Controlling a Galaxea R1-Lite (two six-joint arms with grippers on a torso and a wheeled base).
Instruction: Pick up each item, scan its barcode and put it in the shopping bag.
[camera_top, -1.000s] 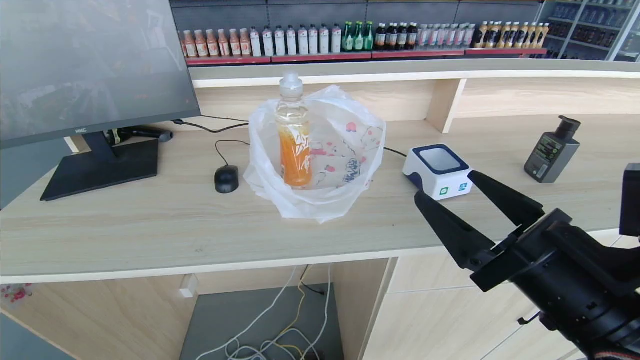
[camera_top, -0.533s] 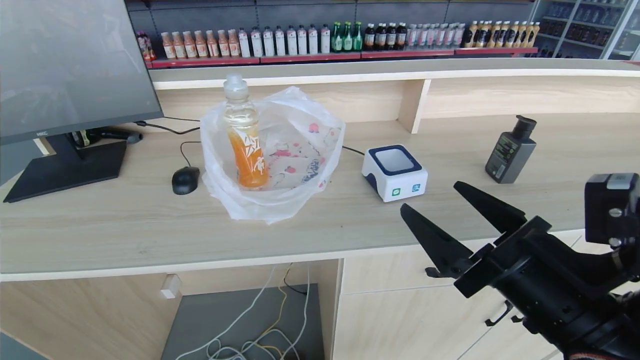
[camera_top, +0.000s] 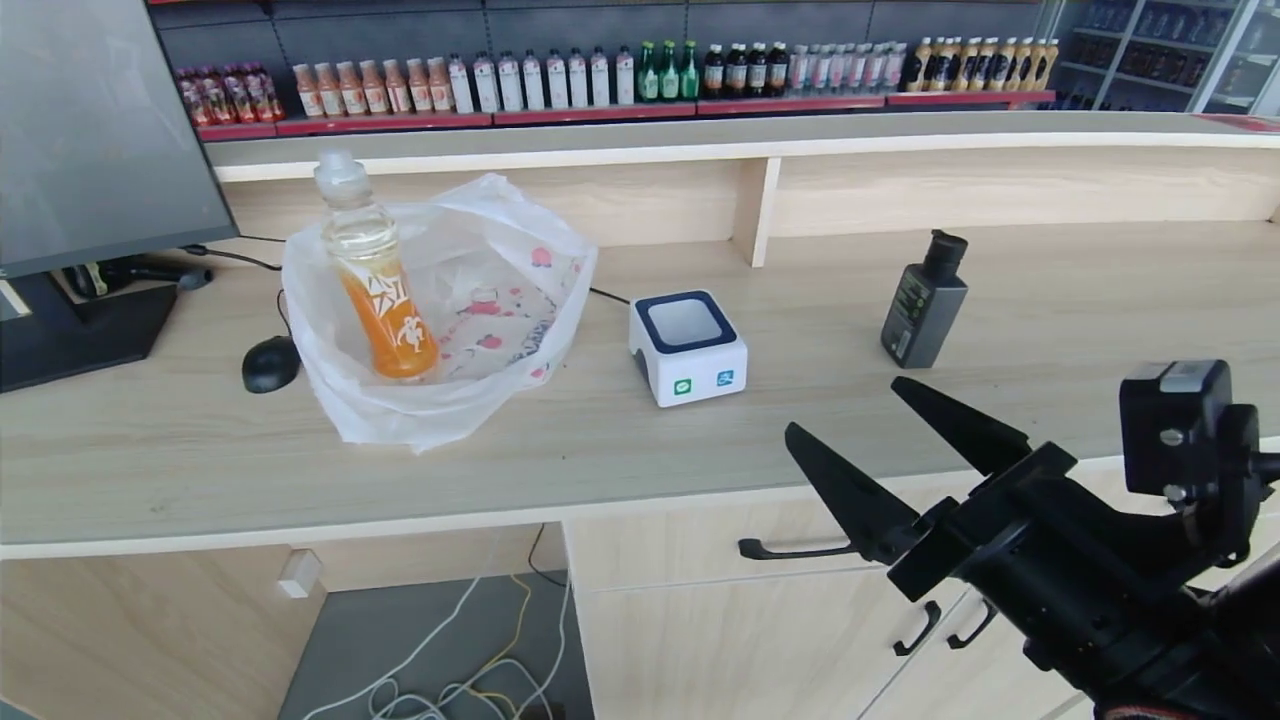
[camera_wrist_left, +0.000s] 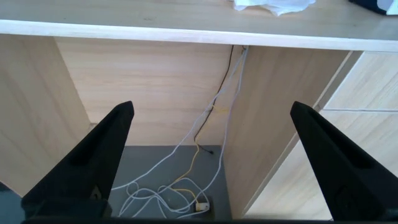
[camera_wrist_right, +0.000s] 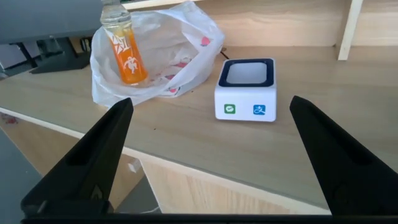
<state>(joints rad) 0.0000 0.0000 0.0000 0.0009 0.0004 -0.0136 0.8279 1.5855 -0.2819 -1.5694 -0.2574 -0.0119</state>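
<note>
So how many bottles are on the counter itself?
2: orange drink bottle standing in the shopping bag; dark grey bottle right of the scanner. Monitor may hide more.

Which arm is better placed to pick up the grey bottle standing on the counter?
The right. Its open right gripper hovers at the front edge of the counter, on the same side as the grey bottle. The left gripper, also open, hangs at about countertop height.

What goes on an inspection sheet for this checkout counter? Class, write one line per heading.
Surface: pale wooden counter.
Job's things: orange drink bottle upright in the shopping bag; dark bottle standing right of the scanner.
Clutter: mouse and monitor left of the bag.
Pincers: right pincer open, empty, before the counter's edge; left pincer open, empty, about at counter level.
Cables: loose cables on the floor under the counter.
Surroundings: shelves of bottles behind.
</note>
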